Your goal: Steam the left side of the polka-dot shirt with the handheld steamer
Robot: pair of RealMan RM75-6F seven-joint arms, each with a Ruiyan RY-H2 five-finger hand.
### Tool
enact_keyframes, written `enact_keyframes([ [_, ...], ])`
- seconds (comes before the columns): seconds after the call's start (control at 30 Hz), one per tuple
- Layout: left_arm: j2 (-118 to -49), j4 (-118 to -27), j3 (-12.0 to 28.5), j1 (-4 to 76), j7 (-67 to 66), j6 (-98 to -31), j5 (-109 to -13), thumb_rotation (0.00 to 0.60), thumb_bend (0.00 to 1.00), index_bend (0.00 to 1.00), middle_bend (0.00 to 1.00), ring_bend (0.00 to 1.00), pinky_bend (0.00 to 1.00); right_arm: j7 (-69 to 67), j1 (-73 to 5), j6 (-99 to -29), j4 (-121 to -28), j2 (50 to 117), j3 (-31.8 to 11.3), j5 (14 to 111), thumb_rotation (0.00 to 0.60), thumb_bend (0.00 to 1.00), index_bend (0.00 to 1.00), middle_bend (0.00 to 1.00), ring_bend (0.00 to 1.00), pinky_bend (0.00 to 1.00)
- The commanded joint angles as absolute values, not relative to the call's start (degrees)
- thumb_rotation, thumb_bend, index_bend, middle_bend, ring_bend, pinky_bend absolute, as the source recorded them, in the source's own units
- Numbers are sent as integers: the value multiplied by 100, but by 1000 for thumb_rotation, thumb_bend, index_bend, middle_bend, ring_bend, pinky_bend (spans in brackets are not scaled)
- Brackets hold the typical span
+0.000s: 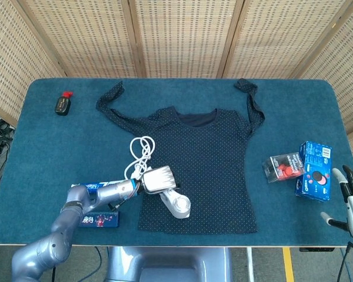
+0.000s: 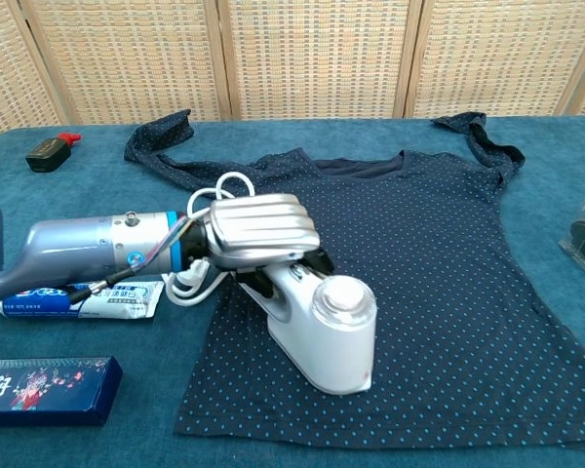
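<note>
Near the shirt's (image 1: 200, 167) left hem, left hand (image 1: 157, 179) holds steamer (image 1: 176, 202).

right hand (image 1: 351, 200): cut off at head view's corner
steamer (image 2: 317, 317) handle: hidden under left hand (image 2: 258, 227)
toothpaste (image 2: 88, 300): partly behind forearm

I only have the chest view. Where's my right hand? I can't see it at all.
Observer: The right hand is at the table's front right corner, fingers apart, holding nothing.
Operator: Anything lying near it?
Observer: A blue box lies just to its left, towards the shirt.
Operator: And the thing cut off at my frame's right edge?
Observer: That's a clear pack with something red inside. It lies between the shirt and the blue box, with bare table between it and the shirt.
</note>
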State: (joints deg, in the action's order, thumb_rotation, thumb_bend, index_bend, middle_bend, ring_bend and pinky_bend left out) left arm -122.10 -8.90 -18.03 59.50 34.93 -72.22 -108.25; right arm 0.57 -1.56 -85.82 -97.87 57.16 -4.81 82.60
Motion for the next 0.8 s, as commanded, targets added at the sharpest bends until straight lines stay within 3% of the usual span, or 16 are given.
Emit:
enact_keyframes([
  [0.03,-12307,-900,-1829,6012,3476,-7226,-10861,600,658,1000,854,766,857,45,-154,-8586,-9784,5711,-483,8260,600,0,115,0,0,0],
  [0.33,-12345,-830,-1902,6033,3470,-7212,-10928,600,658,1000,854,766,857,-5,-142,-8600,-9780,5693,-487,8256,600,0,115,0,0,0],
  [0.8,-11534,-779,-2055,5543,3520,-7453,-10982,600,658,1000,854,766,857,101,-157,-8596,-9825,5724,-448,8347,600,0,115,0,0,0],
])
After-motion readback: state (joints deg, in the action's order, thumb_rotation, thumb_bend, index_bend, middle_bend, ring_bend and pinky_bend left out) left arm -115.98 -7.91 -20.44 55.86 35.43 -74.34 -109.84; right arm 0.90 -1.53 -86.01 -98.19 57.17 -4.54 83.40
